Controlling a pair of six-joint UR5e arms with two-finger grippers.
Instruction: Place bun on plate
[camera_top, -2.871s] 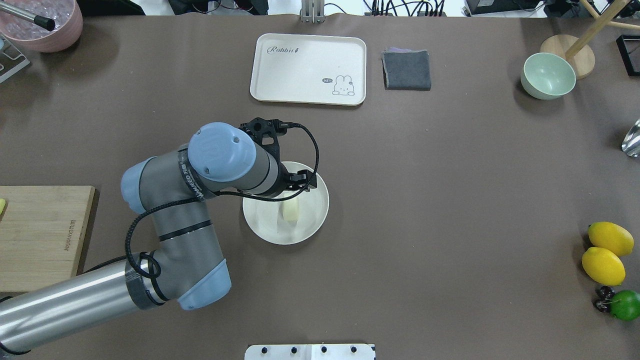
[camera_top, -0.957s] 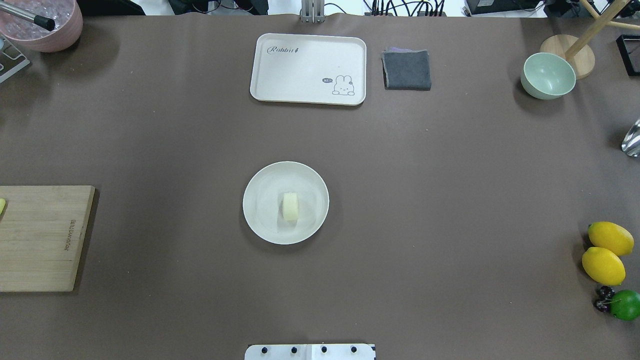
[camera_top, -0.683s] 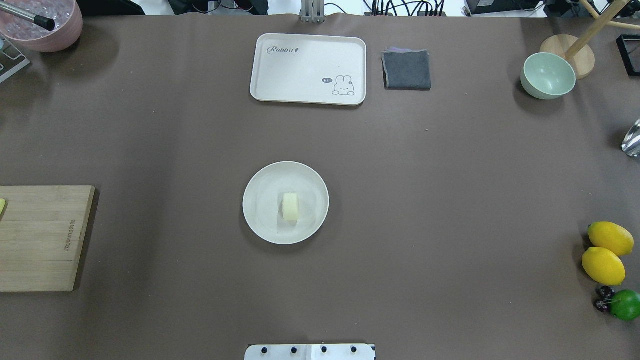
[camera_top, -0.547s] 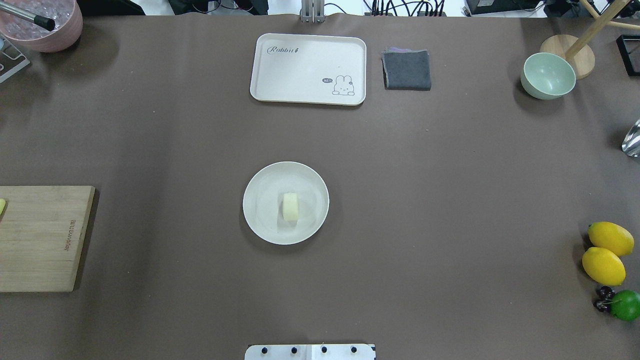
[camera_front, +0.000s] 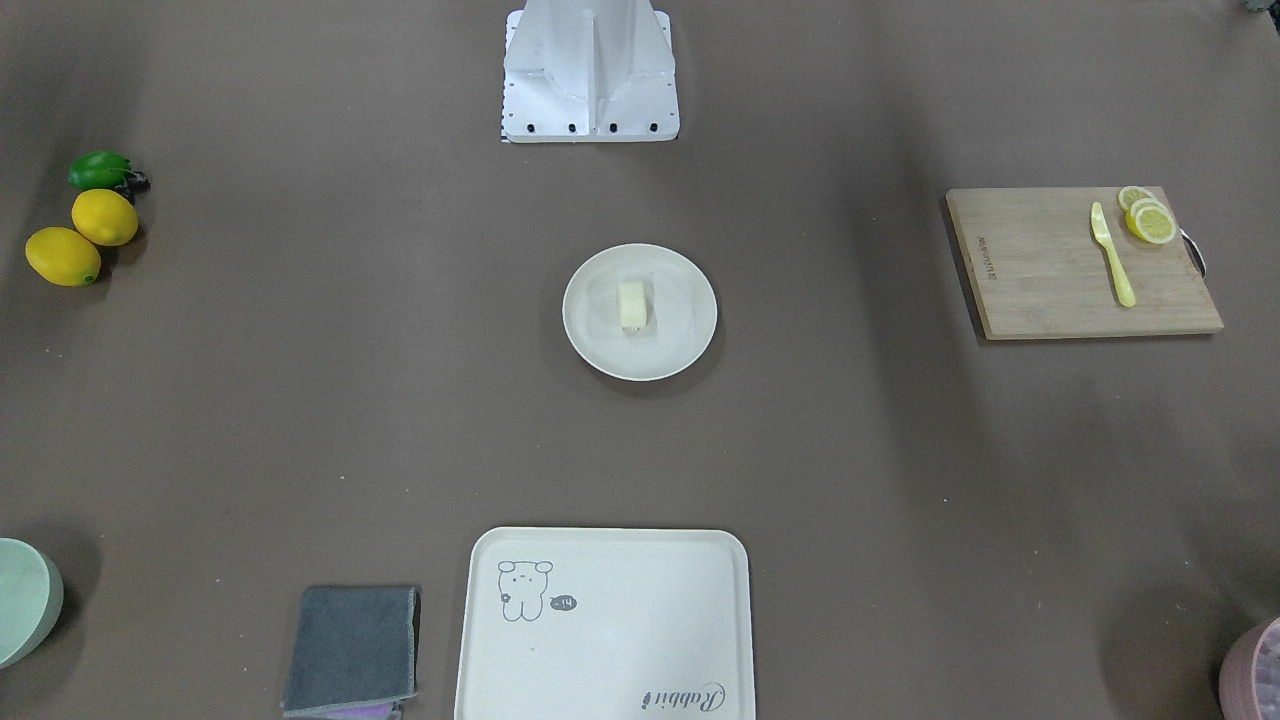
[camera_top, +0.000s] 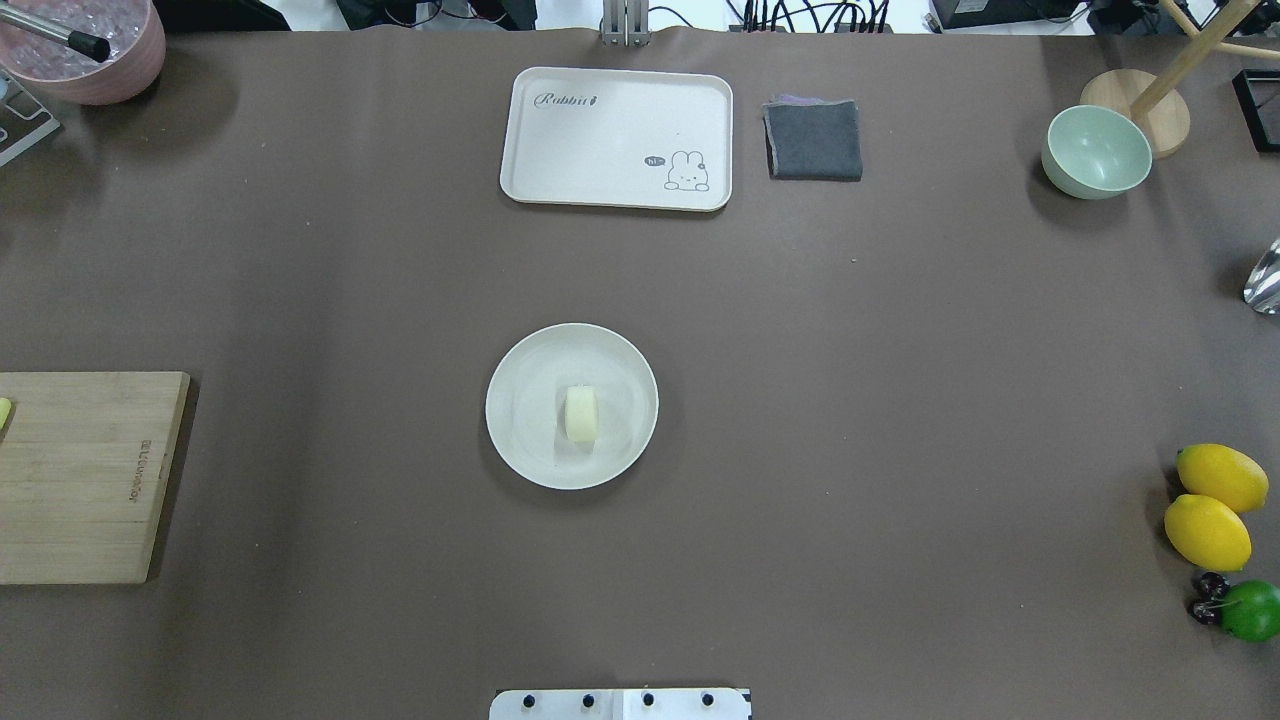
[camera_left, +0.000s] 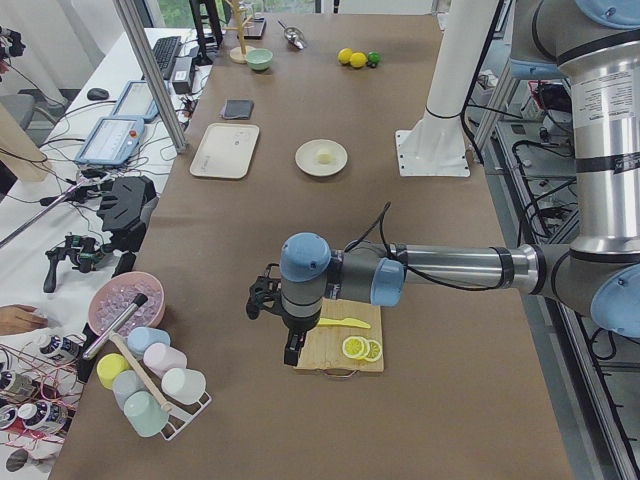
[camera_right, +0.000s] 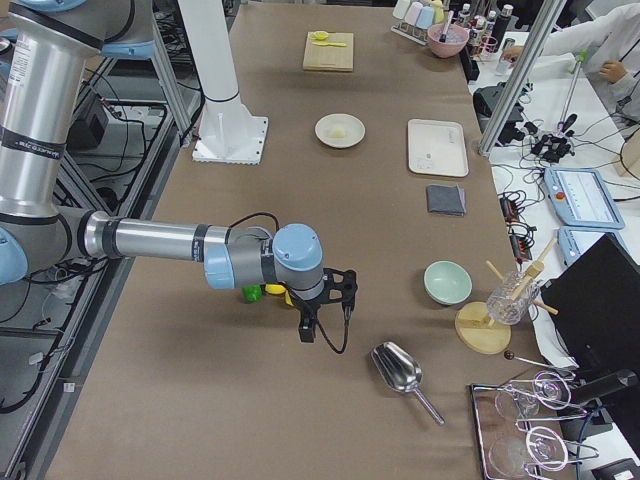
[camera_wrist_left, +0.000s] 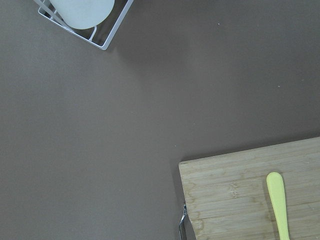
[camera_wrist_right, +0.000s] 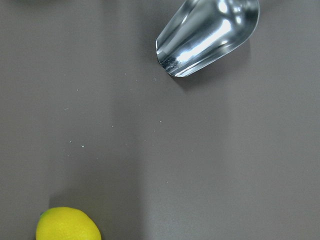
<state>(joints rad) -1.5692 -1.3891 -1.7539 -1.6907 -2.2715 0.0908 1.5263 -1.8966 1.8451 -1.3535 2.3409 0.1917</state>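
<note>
The bun (camera_top: 581, 414) is a small pale cream lump lying near the middle of the round off-white plate (camera_top: 520, 400) at the table's centre. It also shows in the front-facing view as the bun (camera_front: 633, 306) on the plate (camera_front: 685, 335). No gripper touches either. My left gripper (camera_left: 290, 352) shows only in the exterior left view, pointing down beside the cutting board, far from the plate. My right gripper (camera_right: 308, 333) shows only in the exterior right view, near the lemons. Both are open.
A cream rectangular tray (camera_top: 617, 138) and a folded grey cloth (camera_top: 813, 140) lie at the far side. A wooden cutting board (camera_front: 1080, 262) carries lemon slices (camera_front: 1147, 217) and a yellow knife (camera_front: 1111, 253). Two lemons (camera_top: 1210, 505), a lime (camera_top: 1250, 609), a green bowl (camera_top: 1096, 152) and a metal scoop (camera_wrist_right: 209, 35) are on the right.
My left arm, over the plate 2.9 s ago, has pulled back out of the overhead view. The bun stays on the plate. Nothing on the table has moved in the last second.
</note>
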